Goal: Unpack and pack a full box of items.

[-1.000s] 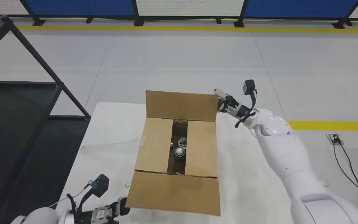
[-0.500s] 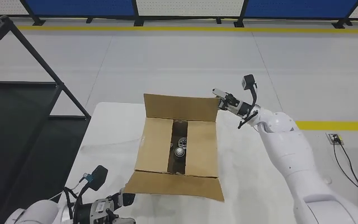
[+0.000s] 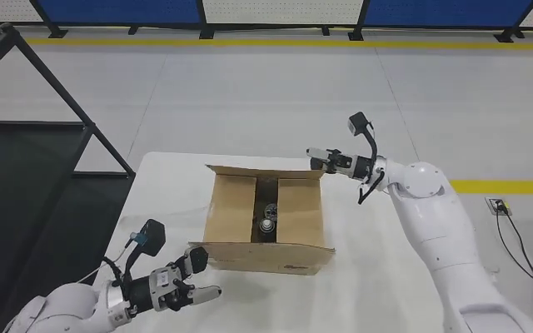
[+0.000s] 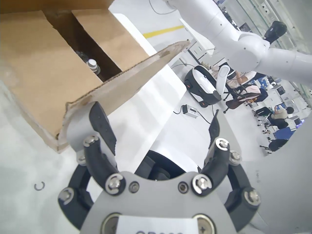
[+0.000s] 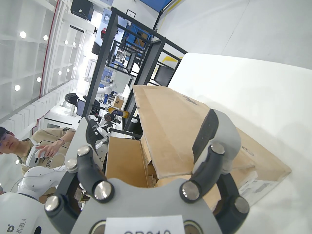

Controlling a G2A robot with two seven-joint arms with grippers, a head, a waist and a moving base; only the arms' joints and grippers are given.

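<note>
Top view | box [image 3: 265, 218] mid-tabletop | left gripper [image 3: 202, 275], right gripper [image 3: 315, 158]: jaws spread at flaps [image 3: 266, 256] | advice: swing both flaps evenly, box kept from sliding.

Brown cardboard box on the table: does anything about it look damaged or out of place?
Slightly. The brown cardboard box has a frayed, crumpled corner on the flap nearest the left hand, seen in the left wrist view. A small C-shaped ring also lies loose on the white table beside it. Nothing has spilled.
</note>
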